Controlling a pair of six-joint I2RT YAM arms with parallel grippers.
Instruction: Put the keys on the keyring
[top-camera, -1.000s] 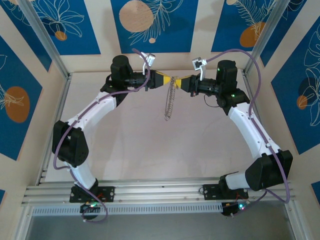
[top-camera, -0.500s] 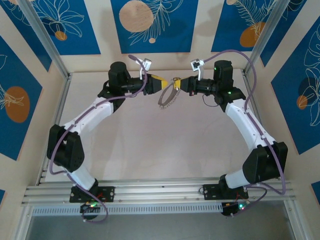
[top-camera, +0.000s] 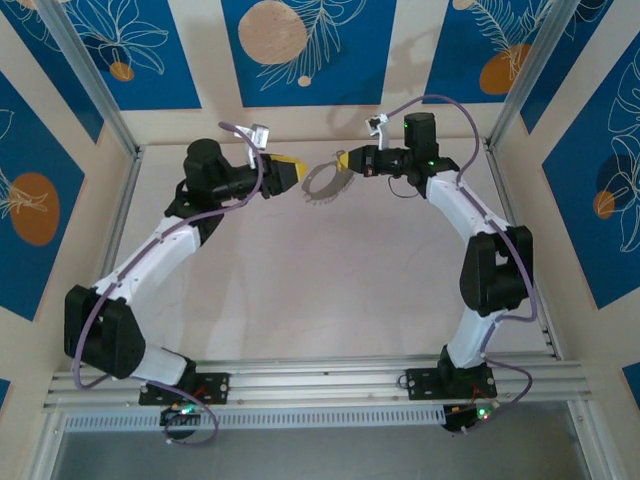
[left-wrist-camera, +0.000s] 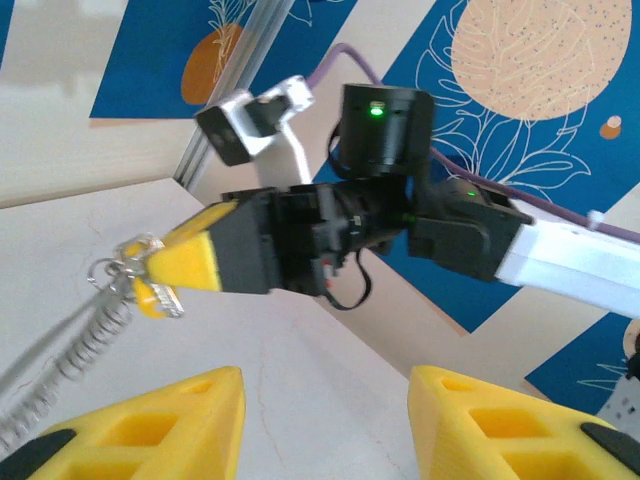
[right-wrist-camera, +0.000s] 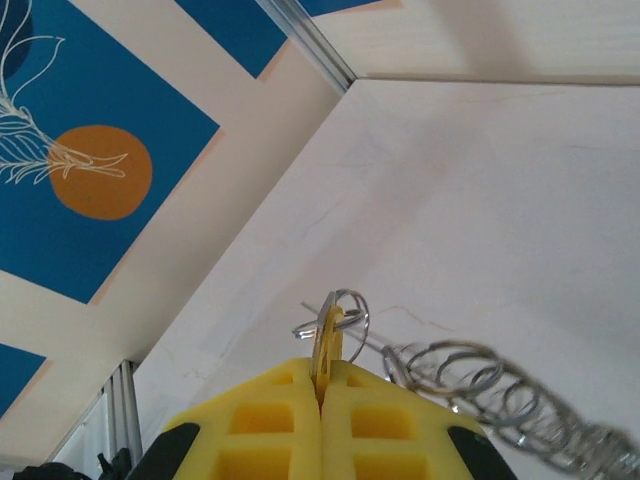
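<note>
right gripper (right-wrist-camera: 322, 385) pinching key (right-wrist-camera: 328, 338), keyring (right-wrist-camera: 497, 390) dangling

We see key (right-wrist-camera: 327, 345) only partly, rest buried between right gripper (right-wrist-camera: 322, 380) pads. Blurred keyring (right-wrist-camera: 520, 405) coil runs off right edge of right wrist view. From above, key too small for us.

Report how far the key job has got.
Done, it seems: the key looks linked to the keyring, though the joint is hard to read. In hand: the right pincer is shut on the key, with the keyring dangling from it above the table. The left pincer is open and holds nothing. Left: check the link, then set it down.
</note>
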